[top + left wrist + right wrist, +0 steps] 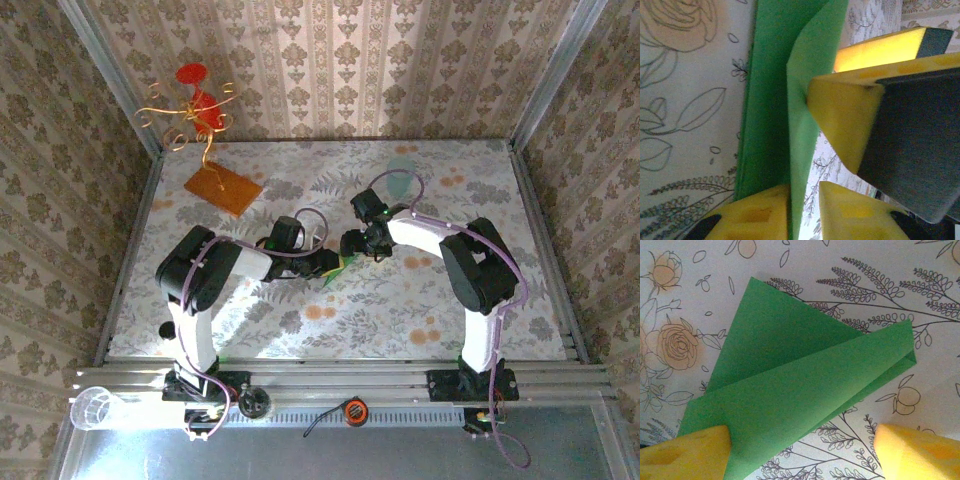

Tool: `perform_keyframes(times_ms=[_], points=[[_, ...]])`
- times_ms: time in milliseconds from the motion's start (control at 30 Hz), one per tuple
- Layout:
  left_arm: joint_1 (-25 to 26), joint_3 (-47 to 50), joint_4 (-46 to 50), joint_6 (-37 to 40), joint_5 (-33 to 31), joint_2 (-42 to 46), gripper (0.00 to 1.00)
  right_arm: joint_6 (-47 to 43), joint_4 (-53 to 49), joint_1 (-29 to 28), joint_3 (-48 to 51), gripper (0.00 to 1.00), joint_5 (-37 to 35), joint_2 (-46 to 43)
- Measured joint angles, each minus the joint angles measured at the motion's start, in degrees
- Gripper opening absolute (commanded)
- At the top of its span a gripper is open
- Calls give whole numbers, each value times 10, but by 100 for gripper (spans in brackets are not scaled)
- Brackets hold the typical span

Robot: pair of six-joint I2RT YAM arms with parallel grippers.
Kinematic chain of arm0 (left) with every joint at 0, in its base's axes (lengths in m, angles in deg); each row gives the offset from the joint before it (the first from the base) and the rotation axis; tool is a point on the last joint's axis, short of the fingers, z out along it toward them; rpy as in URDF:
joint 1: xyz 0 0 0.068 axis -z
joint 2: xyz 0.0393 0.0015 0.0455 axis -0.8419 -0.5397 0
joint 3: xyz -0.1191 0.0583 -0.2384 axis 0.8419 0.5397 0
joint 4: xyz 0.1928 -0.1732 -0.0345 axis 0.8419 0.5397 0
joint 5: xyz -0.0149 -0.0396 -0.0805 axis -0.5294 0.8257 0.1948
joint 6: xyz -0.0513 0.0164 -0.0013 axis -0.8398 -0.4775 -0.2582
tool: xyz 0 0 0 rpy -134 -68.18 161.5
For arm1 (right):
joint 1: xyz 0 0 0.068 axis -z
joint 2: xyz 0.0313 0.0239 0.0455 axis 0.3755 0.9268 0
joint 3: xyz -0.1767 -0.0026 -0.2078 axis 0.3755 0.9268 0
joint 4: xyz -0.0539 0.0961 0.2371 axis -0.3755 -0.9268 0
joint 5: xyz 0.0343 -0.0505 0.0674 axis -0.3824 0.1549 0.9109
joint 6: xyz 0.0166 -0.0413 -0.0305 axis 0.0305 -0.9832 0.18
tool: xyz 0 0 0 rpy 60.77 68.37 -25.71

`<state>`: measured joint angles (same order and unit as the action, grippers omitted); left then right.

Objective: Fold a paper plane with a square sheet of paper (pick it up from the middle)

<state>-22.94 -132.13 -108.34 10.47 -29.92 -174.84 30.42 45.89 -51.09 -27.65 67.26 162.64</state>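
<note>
The green paper plane (338, 268) lies on the flowered tablecloth at mid-table, folded into a pointed dart (790, 385) with its layers fanning apart. One flap (802, 130) stands upright between the left gripper's (805, 212) yellow fingers (755, 215). It rests against the left-hand finger, and a gap shows to the other finger, so the jaws are slightly open. The right gripper (802, 460) hovers just over the plane with its fingers (685, 455) wide apart, open; the left-hand one touches the paper's edge. Both grippers (330, 264) (356, 246) meet over the paper.
An orange-brown board (222, 188) with a wire ornament (195, 105) stands at the back left. A pale translucent object (400, 175) lies at the back centre. A clear cup (95, 408) sits on the near rail at left. Patterned walls close in three sides.
</note>
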Motion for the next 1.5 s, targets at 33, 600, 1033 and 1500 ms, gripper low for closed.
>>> perform_keyframes(times_ms=[33,600,1033,1500], points=[[0,2,1,0,-2,5,27,0,0,0,-1,78,0,0],[35,-17,233,127,-138,121,49,1,-1,0,-2,78,0,2],[61,-82,338,188,-196,98,44,3,-5,0,-5,78,0,4],[66,-107,372,210,-213,67,34,3,-5,0,-5,78,0,4]])
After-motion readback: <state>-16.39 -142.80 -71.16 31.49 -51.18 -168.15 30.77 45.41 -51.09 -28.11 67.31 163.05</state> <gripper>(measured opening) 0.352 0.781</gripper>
